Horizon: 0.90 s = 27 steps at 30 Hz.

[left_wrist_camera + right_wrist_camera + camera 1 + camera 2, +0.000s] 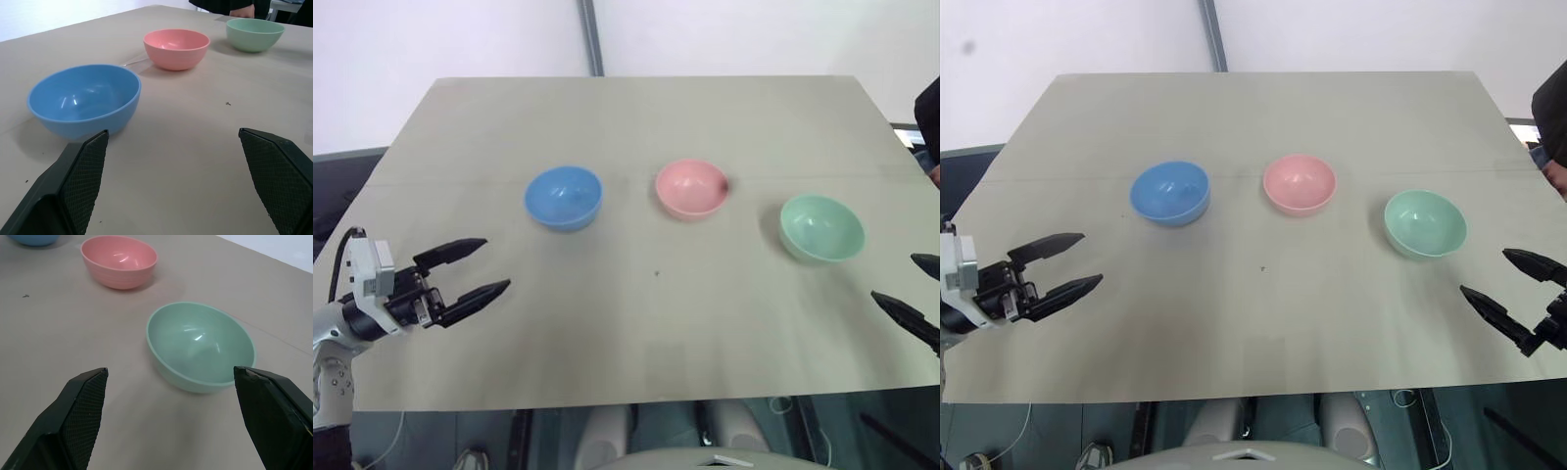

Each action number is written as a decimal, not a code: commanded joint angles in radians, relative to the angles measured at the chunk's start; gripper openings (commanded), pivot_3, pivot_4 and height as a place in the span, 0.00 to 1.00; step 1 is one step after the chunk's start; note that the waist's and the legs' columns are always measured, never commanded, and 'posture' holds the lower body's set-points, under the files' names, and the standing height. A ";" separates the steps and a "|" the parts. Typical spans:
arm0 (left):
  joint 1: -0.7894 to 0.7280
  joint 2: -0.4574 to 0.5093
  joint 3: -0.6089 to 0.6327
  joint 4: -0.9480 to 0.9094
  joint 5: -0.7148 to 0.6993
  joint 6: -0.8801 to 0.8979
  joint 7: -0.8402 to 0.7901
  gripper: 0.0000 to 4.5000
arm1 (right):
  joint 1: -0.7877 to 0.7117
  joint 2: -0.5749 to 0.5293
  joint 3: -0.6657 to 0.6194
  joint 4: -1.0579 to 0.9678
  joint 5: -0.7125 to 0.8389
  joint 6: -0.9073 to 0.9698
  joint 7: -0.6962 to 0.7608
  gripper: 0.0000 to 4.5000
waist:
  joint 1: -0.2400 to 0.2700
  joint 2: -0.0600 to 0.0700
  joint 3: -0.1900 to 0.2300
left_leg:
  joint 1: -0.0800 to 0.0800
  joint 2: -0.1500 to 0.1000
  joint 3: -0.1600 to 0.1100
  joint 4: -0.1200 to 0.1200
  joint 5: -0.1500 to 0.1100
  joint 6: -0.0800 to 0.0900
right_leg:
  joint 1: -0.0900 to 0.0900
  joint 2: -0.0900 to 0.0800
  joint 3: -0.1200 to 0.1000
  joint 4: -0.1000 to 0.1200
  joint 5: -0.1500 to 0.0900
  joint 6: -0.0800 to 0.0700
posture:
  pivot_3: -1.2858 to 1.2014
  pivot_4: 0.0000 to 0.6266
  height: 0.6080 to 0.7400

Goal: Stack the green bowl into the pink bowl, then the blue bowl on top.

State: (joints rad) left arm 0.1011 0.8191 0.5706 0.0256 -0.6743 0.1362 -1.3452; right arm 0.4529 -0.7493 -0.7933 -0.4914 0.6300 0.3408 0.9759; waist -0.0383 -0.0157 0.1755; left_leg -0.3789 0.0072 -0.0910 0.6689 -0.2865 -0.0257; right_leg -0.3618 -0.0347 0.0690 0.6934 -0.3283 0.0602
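At the robot's left, the left gripper (pixel 486 266) hangs over the near left part of the table (pixel 636 117), its two black fingers spread wide apart with nothing between them, aimed across toward the middle of the table. The blue bowl (pixel 563 197) sits just beyond and a little to the right of those fingertips, near but apart from them; in the left wrist view it lies close ahead, nearer one finger (pixel 83 171) than the other. It stands upright, mouth up, and being round it has no long axis to speak of. The pink bowl (pixel 691 188) comes next, about mid-table, also upright and open upward, well apart from both grippers. Further right the green bowl (pixel 820 227) rests upright, slightly nearer the front edge than the other two, so the three form a loose row, none touching. The right gripper (pixel 1510 285) hovers at the near right of the table, fingers wide apart and empty, with the green bowl just ahead of them, near but untouched.
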 commanded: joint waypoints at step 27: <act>-0.021 0.007 0.001 -0.162 -0.103 0.151 0.055 1.00 | -0.097 -0.053 0.091 -0.073 -0.015 0.033 -0.048 0.99 | 0.000 0.000 0.000 | 0.000 0.000 0.000 0.000 0.000 0.000 | 0.000 0.000 0.000 0.000 0.000 0.000 | 0.52 0.24 1.00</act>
State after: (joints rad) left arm 0.0913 0.8201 0.5711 -0.0865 -0.7311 0.2545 -1.2978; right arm 0.3732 -0.7810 -0.7282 -0.5102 0.6270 0.3701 0.9497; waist -0.0384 -0.0157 0.1757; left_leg -0.3790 0.0072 -0.0913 0.6689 -0.2865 -0.0257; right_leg -0.3618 -0.0348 0.0690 0.6931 -0.3283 0.0602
